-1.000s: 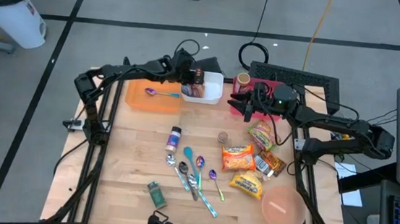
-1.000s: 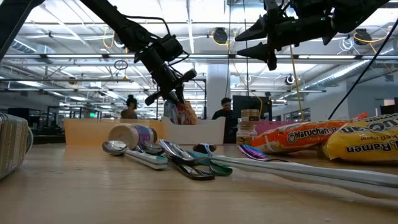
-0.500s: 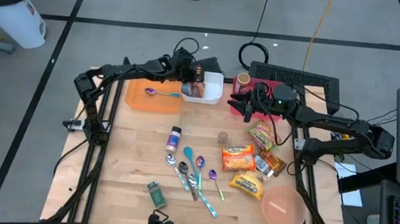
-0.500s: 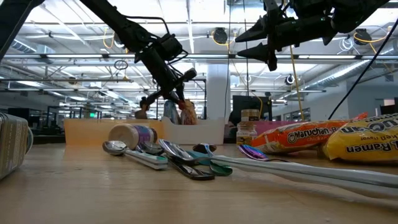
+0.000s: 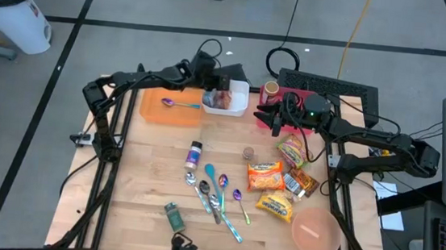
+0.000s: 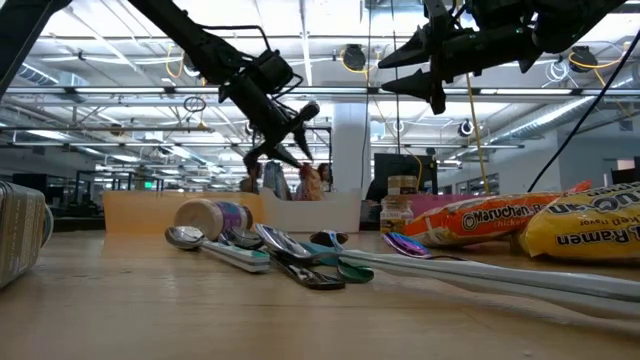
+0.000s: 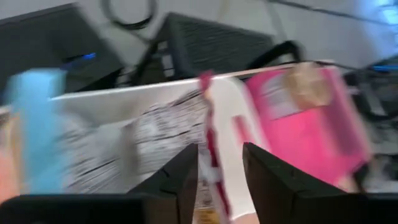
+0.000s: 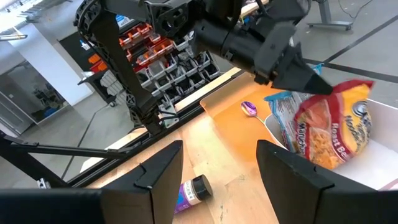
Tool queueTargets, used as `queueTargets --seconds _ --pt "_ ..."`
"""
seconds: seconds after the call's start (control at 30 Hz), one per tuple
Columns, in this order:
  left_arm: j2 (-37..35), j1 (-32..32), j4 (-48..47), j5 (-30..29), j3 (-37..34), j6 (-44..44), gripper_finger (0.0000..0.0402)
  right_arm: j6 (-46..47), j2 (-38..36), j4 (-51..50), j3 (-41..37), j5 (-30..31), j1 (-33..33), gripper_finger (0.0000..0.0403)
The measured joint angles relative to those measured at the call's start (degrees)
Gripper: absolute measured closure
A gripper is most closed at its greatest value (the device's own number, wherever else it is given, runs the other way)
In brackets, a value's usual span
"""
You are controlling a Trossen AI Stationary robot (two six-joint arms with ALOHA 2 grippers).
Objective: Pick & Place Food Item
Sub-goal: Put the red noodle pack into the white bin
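Between the earlier frames and this one, the left gripper (image 6: 290, 140) had parted its fingers above the white bin (image 5: 227, 99); before, they were pinched on a ramen packet, and now the jaws stood spread with a gap between them, as the low view showed. From the right wrist view, the left gripper (image 8: 297, 74) sat just over the ramen packet (image 8: 329, 127), its tip at the packet's upper edge, and whether it still touched the wrapper could not be told. That packet stood leaning inside the bin, beside a blue-and-white packet (image 8: 287, 121) already there.

Outward from the bin, an orange tray (image 5: 170, 107) lay just beside it with a purple spoon (image 5: 168, 102) on it. The right gripper (image 5: 275, 120) hung over the pink tray (image 5: 294, 101) at the far right of the table, fingers apart and holding nothing, waiting.

Nearer the middle, more food packets (image 5: 267, 177) remained on the wood: several ramen and snack wrappers clustered near the right side, close to a pink bowl (image 5: 315, 233). A group of spoons (image 5: 215, 195) and a small spice jar (image 5: 195, 152) lay in the centre.

As a judgement, this placement looked essentially finished, the packet delivered and released; what was left would be lifting clear and, if more items were wanted, fetching the packets on the table.
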Motion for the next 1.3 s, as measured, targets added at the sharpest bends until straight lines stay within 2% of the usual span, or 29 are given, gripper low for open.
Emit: queueTargets --seconds 0.2,0.53,0.7,0.83,1.3 --pt "-0.7 1.4 7.0 5.7 0.0 -1.8 0.0257 0.1 0.0 0.0 0.0 0.0 0.0 0.0206" --pt "-8.1 4.7 6.8 6.2 0.0 5.0 0.0256 0.2 0.0 -0.9 0.0 0.0 0.0 0.0206" --pt "-11.2 5.4 8.1 13.1 0.1 10.6 0.0256 0.1 0.0 -0.9 0.0 0.0 0.0 0.0206" --pt "-10.8 4.9 6.3 18.2 0.2 12.3 0.0256 0.0 0.0 -0.9 0.0 0.0 0.0 0.0206" --pt "-9.4 -1.0 1.3 7.3 0.1 24.4 0.0256 0.2 0.5 -2.0 0.0 0.7 0.0 0.0206"
